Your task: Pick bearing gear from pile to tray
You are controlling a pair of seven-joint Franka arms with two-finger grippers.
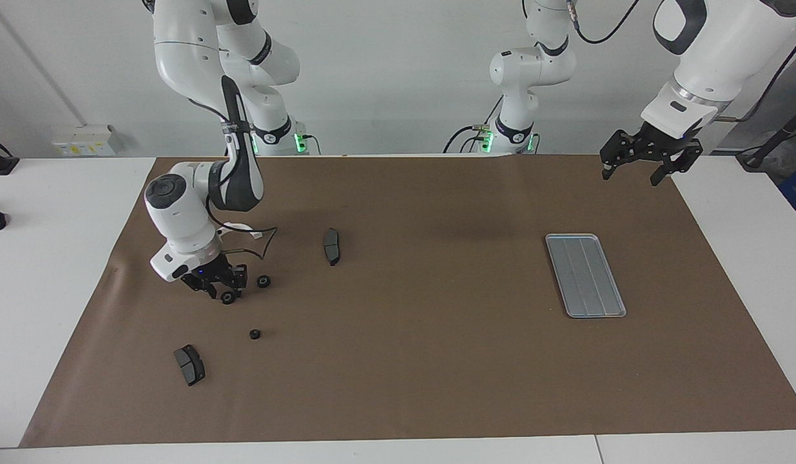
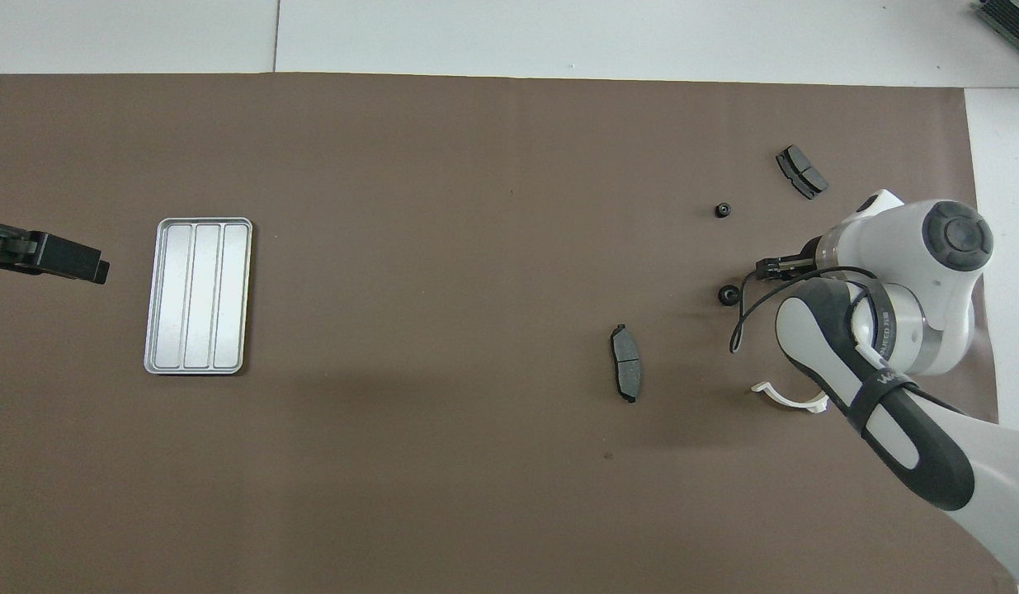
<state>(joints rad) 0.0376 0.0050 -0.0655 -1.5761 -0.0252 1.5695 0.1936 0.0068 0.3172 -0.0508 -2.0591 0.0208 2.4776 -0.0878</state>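
Right gripper (image 1: 225,289) low at the pile, closing on a black gear (image 1: 228,298) — left gripper (image 1: 649,159) waits, spread, empty

The right gripper (image 1: 222,287) is down among the pile at the right arm's end of the brown mat (image 1: 404,361), its fingers around a black gear (image 1: 228,298). Another gear (image 1: 263,281) lies just beside it. The left gripper (image 1: 633,169) hangs open in the air, waiting, and the tray (image 1: 585,276) lies flat on the mat.
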